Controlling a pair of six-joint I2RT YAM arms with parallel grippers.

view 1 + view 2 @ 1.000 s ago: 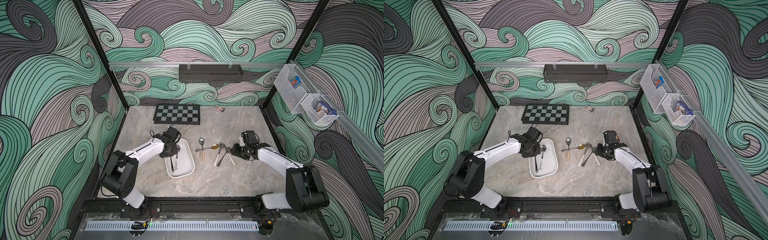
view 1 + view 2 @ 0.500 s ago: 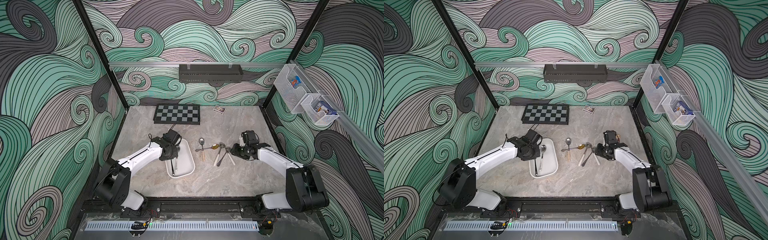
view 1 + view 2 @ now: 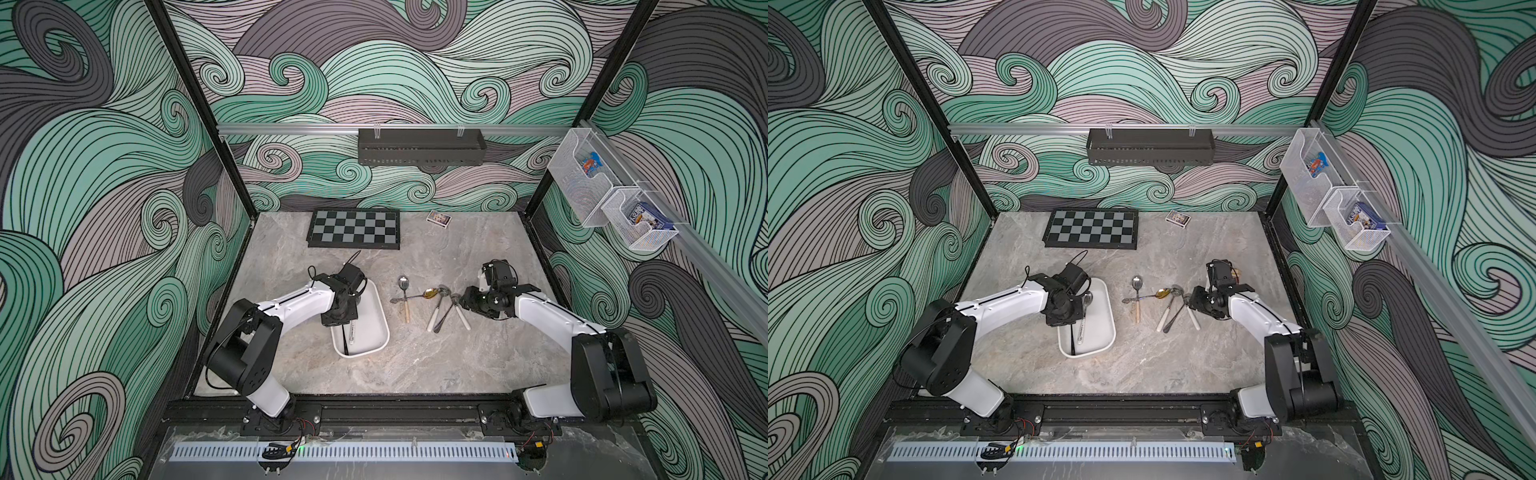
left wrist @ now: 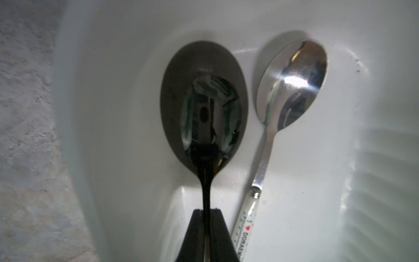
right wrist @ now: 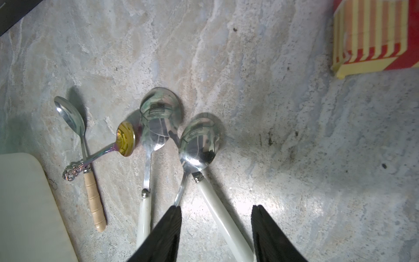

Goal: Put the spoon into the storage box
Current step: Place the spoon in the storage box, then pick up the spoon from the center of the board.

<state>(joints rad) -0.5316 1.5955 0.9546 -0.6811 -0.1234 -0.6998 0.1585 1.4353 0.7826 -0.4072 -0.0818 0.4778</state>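
Note:
The white storage box [image 3: 376,328] [image 3: 1102,332] lies left of the table's middle. My left gripper [image 4: 208,211] [image 3: 340,320] reaches into it, shut on the thin handle of a black spoon [image 4: 203,102], whose bowl rests on the box floor. Beside that lies a silver spoon [image 4: 292,86] with a printed white handle. On the table to the right lie several more spoons. My right gripper [image 5: 216,207] [image 3: 465,301] hangs open low over them. Its fingers straddle the handle of a white-handled spoon [image 5: 211,199], and an all-metal spoon [image 5: 199,140] runs under one finger.
A wooden-handled spoon [image 3: 405,299] and a gold-bowled spoon [image 3: 429,293] cross between the box and the right gripper. A chessboard [image 3: 354,228] and a small card box [image 3: 439,218] lie at the back. A red-and-yellow striped box [image 5: 374,34] sits near the right gripper.
The left arm's elbow has swung down and outward, then back, while its gripper stayed in the box with the black spoon. The right arm has hardly moved.

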